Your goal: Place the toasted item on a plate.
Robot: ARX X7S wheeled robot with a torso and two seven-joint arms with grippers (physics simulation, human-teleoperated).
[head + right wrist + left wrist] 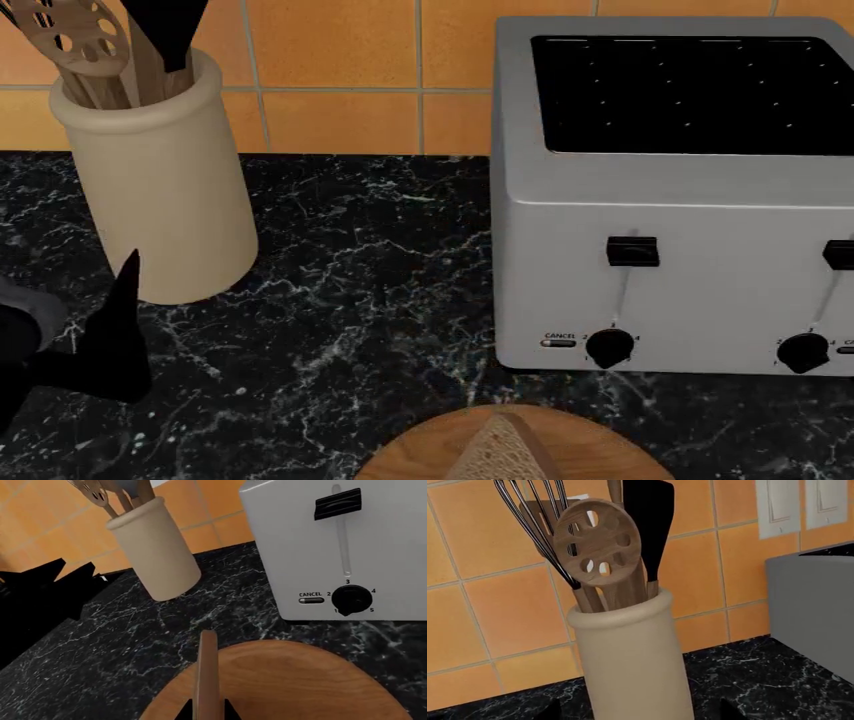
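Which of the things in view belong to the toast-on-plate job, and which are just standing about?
Part of the job:
- slice of toast, edge-on over the plate
- wooden plate
- right end effector, shut on the slice

Just standing about:
- toaster
- utensil crock with slotted spoon, whisk and spatula
- wall switches
- black marble counter

Grainy wooden plate [300, 680], porous toast [501, 455], glossy marbled black counter [360, 300].
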